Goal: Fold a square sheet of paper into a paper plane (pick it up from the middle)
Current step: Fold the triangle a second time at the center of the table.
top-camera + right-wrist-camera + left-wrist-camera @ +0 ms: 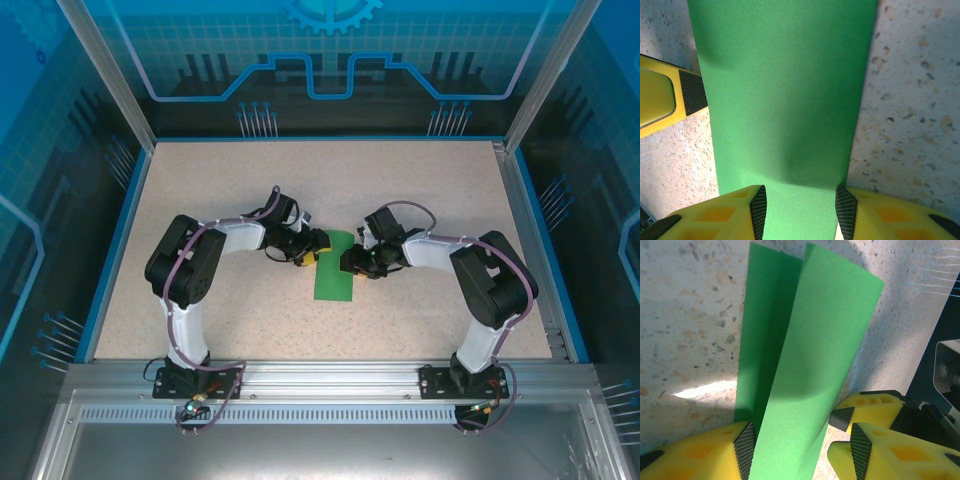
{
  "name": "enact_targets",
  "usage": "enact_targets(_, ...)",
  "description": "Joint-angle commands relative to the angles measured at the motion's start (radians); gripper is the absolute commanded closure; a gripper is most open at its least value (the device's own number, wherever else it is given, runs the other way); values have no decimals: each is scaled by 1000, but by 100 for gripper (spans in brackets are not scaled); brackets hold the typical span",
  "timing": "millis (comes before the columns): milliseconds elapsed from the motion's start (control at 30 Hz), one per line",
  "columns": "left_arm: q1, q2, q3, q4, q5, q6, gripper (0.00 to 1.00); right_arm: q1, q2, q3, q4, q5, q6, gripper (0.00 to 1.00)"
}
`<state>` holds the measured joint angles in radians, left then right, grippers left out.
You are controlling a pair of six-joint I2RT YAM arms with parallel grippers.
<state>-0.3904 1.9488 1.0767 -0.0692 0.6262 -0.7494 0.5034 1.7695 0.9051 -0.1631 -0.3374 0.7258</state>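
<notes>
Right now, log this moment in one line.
paper: folded strip, top flap raised | left gripper: open, straddling paper | right gripper: open, straddling paper

Square sheet of paper (335,268): thin, plain bright green, unmarked. Folded in half lengthwise into a narrow two-layer strip. Laid at mid-table on the speckled tabletop (250,200), long axis running near to far. Flat underneath, lifted on top, with the two layers gaping apart in the left wrist view. Smooth-faced and evenly coloured in the right wrist view.
</notes>
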Motion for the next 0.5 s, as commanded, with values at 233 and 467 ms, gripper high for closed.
enact_targets(233, -21, 15, 8, 54, 106, 11, 44, 1, 61, -20, 10, 8, -6, 54)
enact_targets(467, -19, 30, -7, 196, 200, -73, 42, -7, 60, -20, 28, -1, 4, 54)
